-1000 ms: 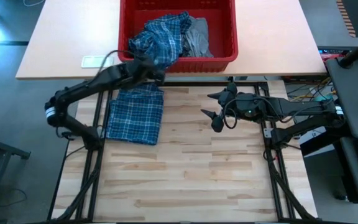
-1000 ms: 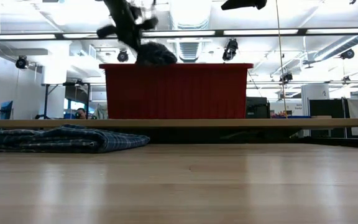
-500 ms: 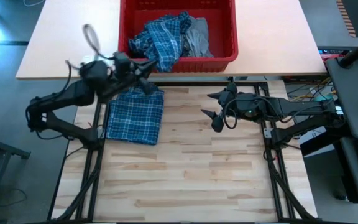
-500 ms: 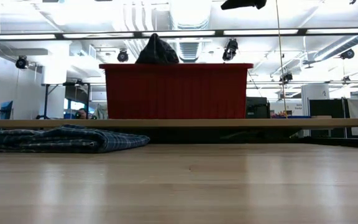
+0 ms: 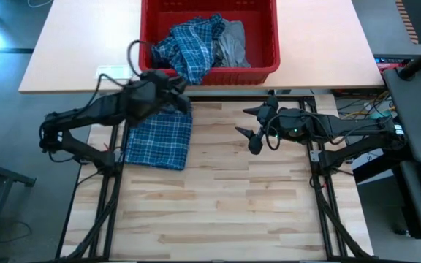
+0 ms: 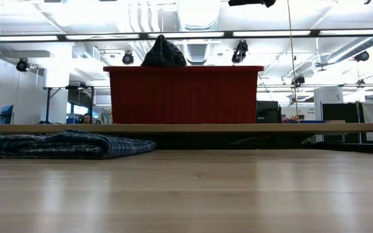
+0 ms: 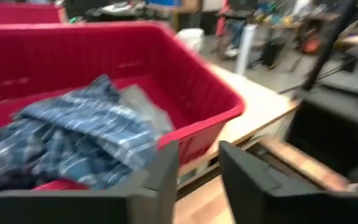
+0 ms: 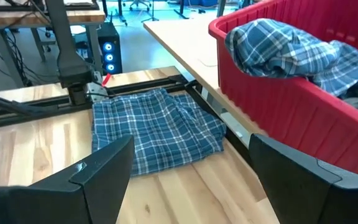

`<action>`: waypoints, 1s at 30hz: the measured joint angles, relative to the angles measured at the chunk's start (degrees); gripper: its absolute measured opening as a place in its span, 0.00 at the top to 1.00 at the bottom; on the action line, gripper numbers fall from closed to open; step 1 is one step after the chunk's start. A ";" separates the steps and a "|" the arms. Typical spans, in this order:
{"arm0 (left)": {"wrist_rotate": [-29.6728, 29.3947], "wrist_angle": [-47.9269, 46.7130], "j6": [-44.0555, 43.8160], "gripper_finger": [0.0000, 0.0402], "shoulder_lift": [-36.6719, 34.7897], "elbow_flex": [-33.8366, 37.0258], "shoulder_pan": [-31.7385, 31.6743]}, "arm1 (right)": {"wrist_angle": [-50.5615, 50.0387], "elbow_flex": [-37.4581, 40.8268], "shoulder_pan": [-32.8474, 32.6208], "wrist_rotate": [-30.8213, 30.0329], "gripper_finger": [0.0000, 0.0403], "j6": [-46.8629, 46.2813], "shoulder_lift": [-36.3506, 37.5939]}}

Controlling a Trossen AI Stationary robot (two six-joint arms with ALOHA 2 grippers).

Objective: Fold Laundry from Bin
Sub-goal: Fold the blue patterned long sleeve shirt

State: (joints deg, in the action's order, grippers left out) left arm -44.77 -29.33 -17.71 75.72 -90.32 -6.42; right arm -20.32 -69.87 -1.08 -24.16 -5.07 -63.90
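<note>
Plaid shirt [image 5: 188,50] heaped in the red bin [image 5: 265,67] lies just beyond the left pincer [image 5: 172,88], released, empty; right pincer [image 5: 248,126] gapes, farther off.

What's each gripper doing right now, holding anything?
Left gripper: fingers slightly apart, holding nothing, near the bin.
Right gripper: open, empty, above the table.
</note>
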 joint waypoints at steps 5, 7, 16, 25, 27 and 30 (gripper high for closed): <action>0.30 -2.88 -0.83 0.46 4.15 0.00 -4.95 | -0.34 0.00 -0.04 0.04 0.22 -0.95 0.00; 0.27 -4.52 0.00 0.36 6.26 0.00 -6.53 | -0.39 0.00 -0.04 0.04 0.22 -1.10 0.00; -9.52 -4.64 0.04 0.13 16.14 0.13 -9.27 | -0.43 0.00 -0.02 0.07 0.22 -1.34 0.00; -5.45 -0.39 -3.27 0.35 19.51 -0.15 -18.21 | -0.86 0.00 -0.02 0.07 0.22 -1.34 0.00; -3.43 -2.94 -4.76 0.49 19.73 -0.31 -20.06 | -1.04 0.00 -0.04 0.07 0.22 -1.32 0.00; -0.54 -5.87 -6.82 0.81 19.50 -0.82 -21.99 | -0.99 0.00 -0.02 0.09 0.22 -1.07 0.00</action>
State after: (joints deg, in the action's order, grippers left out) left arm -45.32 -35.21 -24.53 95.22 -91.14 -28.41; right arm -21.32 -69.87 -1.10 -24.08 -6.14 -63.90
